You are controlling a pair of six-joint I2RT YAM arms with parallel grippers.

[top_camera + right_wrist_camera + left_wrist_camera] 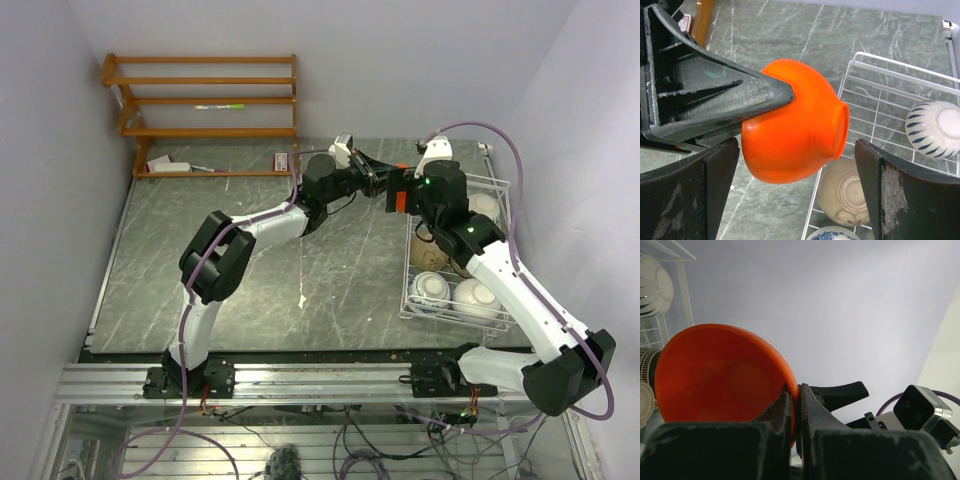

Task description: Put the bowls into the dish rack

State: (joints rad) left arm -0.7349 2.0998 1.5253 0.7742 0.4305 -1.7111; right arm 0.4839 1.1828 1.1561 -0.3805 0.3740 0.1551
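The bright orange-red bowl (795,122) hangs on its side in the air, just over the left edge of the white wire dish rack (880,67). My left gripper (795,402) is shut on its rim, one finger inside and one outside. My right gripper (797,185) is open, with a finger on either side of the bowl and a gap at each. From above, both grippers meet at the orange bowl (400,203). Inside the rack lie a striped white bowl (935,127), a cream bowl (845,192) and a blue-patterned bowl (832,234).
The rack (500,185) stands at the table's right, with more bowls (477,297) in its near end. A brown wooden shelf (205,100) stands at the back left, with small items (170,166) at its foot. A white smear (301,299) marks the grey tabletop.
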